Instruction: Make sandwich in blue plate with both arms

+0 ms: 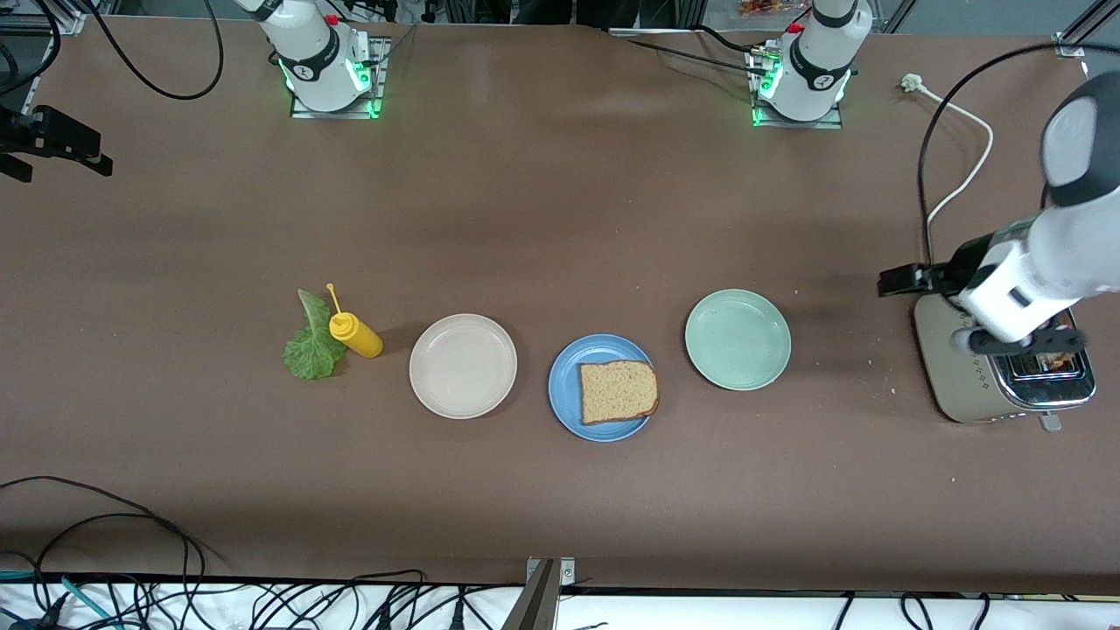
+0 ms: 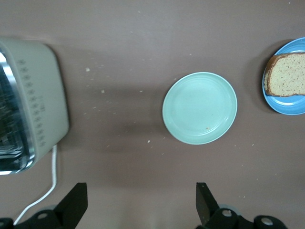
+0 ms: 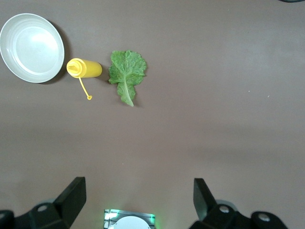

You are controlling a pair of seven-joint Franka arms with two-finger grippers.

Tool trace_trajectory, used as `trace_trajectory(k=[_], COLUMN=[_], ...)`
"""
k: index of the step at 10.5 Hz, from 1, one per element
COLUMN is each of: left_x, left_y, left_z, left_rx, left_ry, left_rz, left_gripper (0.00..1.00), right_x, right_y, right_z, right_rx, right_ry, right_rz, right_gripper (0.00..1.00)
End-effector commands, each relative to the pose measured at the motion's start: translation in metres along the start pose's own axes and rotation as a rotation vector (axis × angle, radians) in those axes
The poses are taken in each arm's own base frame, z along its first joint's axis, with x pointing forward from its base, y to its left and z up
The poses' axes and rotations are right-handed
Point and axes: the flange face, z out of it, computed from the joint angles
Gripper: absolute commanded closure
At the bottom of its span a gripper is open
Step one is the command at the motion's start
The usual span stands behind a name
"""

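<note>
worktop (image 1: 560, 219) | toaster (image 1: 971, 385) under spread left hand (image 2: 140, 202) | right hand (image 3: 138, 200) spread, high over bare worktop | blue plate (image 1: 564, 389) holds one bread slice (image 1: 619, 391), mid-worktop | lettuce (image 1: 311, 343) beside yellow bottle (image 1: 354, 333)

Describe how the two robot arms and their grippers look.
Both arms are glossy white with black joint bands, green lights at their bases and black cables trailing off. The left gripper and right gripper are black, each with two flat, wedge-shaped fingers.
</note>
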Motion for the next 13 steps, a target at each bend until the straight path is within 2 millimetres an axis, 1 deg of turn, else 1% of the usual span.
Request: trace_trajectory(k=[1,2,3,4,6,7,8,10,11,13], left_x=[-0.066,-0.093,-0.111,-0.123,-0.134,-0.142,-0.146,-0.144,-0.144,-0.136], left_y=[-0.012,-0.011,-0.012,-0.013,-0.013,-0.004,-0.003,-0.003,-0.002,-0.002], left_z=[-0.053,-0.067,-0.075,-0.078,-0.085,-0.089,-0.09,-0.09,-0.093,-0.091], left_rx=[0.064,0.062,0.059,0.06,0.112,0.146,0.151,0.148,0.148,0.147], left_ry=[0.066,0.089,0.102,0.109,0.138,0.155,0.159,0.157,0.161,0.154], left_rz=[0.014,0.019,0.021,0.021,0.028,0.046,0.049,0.048,0.044,0.046], left_gripper=[0.0,0.0,0.0,0.0,0.0,0.0,0.0,0.0,0.0,0.0], right_x=[-0.003,-0.003,-0.003,-0.003,-0.003,-0.003,-0.003,-0.002,-0.002,0.002], right_y=[-0.001,-0.001,-0.001,-0.001,-0.001,-0.001,-0.001,0.001,0.002,0.006], right_z=[-0.004,-0.004,-0.004,-0.004,-0.004,-0.004,-0.004,-0.006,-0.004,-0.001], right_rx=[0.018,0.018,0.018,0.018,0.018,0.018,0.018,0.015,0.014,0.009], right_ry=[0.0,0.0,0.0,0.0,0.0,0.0,0.0,0.009,0.004,0.008], right_rz=[-0.009,-0.009,-0.009,-0.009,-0.009,-0.009,-0.009,-0.006,-0.004,0.015], right_gripper=[0.0,0.0,0.0,0.0,0.0,0.0,0.0,0.0,0.0,0.0])
